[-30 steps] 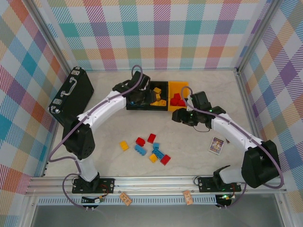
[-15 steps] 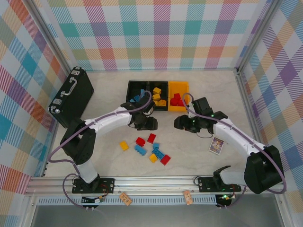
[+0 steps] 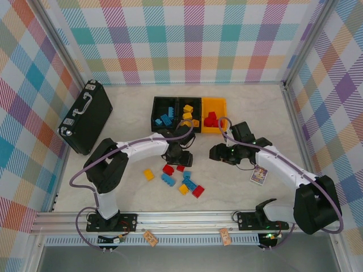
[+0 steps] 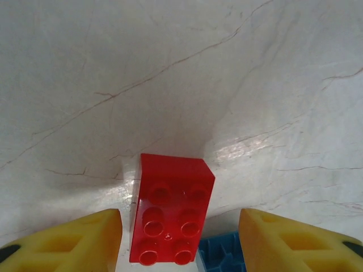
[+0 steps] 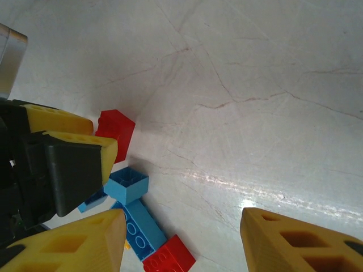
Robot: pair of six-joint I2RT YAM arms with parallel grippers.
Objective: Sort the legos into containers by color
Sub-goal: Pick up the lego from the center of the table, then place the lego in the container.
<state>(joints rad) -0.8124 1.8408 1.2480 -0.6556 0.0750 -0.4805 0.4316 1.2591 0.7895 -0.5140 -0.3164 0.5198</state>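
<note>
Your left gripper [image 4: 179, 222] straddles the red brick [image 4: 170, 209], jaws apart and empty. The brick's long axis runs along the jaws' pads. Your right gripper [image 5: 180, 226], also apart and empty, sits farther right.

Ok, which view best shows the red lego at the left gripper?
Left wrist: the red lego lies studs up between the left gripper's open fingers. Top external has it mostly hidden under that gripper; right wrist catches a red corner beside it.

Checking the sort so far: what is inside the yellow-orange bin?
The yellow-orange bin holds a pile of red legos at its near end. Whatever lies under the pile is covered, and their count is unclear.
</note>
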